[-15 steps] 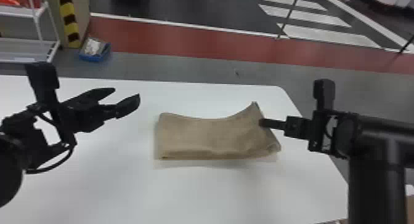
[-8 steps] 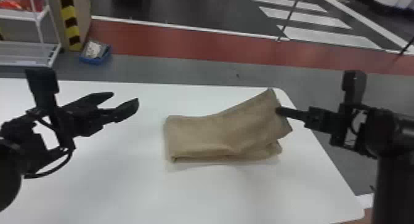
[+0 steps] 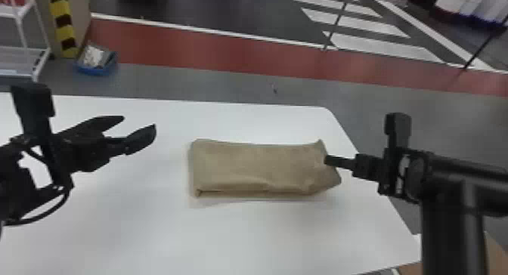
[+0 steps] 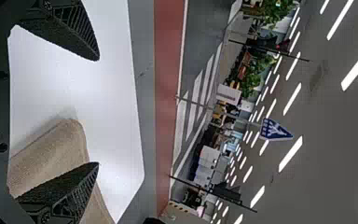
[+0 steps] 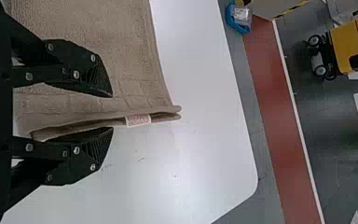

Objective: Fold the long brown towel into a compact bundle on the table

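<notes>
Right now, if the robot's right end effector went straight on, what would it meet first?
Probably the brown towel: the right end effector points at its right end, though the height between them is unclear.

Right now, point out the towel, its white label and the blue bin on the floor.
towel [image 3: 257,166]: head view, middle of its top layer
white label [image 5: 138,120]: right wrist view, middle of its face
blue bin [image 3: 95,70]: head view, near wall

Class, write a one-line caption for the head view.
A folded brown towel lies on a white table, right gripper at one end.
</notes>
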`<state>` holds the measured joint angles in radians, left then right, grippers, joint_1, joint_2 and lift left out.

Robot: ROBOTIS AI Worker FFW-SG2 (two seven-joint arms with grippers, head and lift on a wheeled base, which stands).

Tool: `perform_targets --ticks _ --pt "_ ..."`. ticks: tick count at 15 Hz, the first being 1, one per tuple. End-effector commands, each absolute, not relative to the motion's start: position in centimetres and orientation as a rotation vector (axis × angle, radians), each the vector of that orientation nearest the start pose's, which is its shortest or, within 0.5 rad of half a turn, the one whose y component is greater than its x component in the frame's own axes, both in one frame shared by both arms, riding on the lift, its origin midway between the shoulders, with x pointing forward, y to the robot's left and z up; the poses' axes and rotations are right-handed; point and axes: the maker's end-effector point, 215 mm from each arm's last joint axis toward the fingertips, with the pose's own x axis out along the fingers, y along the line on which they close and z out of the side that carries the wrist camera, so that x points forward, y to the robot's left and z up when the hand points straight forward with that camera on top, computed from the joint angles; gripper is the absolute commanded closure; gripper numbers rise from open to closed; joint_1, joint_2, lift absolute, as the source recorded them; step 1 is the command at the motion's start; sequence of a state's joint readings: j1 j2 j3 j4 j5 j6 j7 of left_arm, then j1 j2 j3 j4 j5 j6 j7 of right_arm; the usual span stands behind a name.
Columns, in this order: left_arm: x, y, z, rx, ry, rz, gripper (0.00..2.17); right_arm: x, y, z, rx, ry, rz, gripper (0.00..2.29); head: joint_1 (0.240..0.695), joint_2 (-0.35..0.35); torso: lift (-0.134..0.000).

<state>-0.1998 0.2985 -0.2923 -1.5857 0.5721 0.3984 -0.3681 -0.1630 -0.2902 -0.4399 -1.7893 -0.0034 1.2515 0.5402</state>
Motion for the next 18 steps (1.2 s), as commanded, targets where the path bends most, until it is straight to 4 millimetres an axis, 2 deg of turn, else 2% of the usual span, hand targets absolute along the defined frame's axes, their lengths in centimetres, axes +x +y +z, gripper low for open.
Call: perform_targets --ticks 1,3,6,8,11,13,15,18 --pt "58.0 7.3 -34.6 -0.236 0.277 -0.704 0.09 51.2 -47.2 -39.0 0.221 0.719 -0.041 0.06 0.695 -0.350 -0.123" --pt "57.9 6.9 -34.7 -0.233 0.278 -0.706 0.09 50.4 -48.6 -38.9 0.235 0.709 -0.063 0.06 0.695 -0.350 -0.123" --pt "57.4 5.4 -35.0 -0.240 0.289 -0.728 0.09 48.5 -51.1 -38.7 0.233 0.669 -0.102 0.06 0.695 -0.350 -0.123" --pt "55.8 2.7 -37.3 -0.240 0.361 -0.751 0.09 47.3 -52.9 -38.7 0.209 0.625 -0.119 0.06 0.695 -0.350 -0.123" --pt "54.0 -0.9 -38.7 -0.247 0.405 -0.776 0.12 45.5 -54.8 -39.3 0.193 0.593 -0.144 0.06 0.695 -0.350 -0.123" --pt "52.2 -3.3 -40.7 -0.224 0.463 -0.784 0.22 44.5 -55.4 -39.9 0.166 0.578 -0.152 0.06 0.695 -0.350 -0.123" --pt "51.1 -5.3 -41.6 -0.210 0.495 -0.785 0.26 43.7 -55.5 -40.4 0.157 0.570 -0.155 0.06 0.695 -0.350 -0.123" --pt "50.0 -6.4 -43.3 -0.153 0.532 -0.767 0.33 43.6 -55.9 -40.2 0.144 0.556 -0.158 0.06 0.695 -0.350 -0.123"
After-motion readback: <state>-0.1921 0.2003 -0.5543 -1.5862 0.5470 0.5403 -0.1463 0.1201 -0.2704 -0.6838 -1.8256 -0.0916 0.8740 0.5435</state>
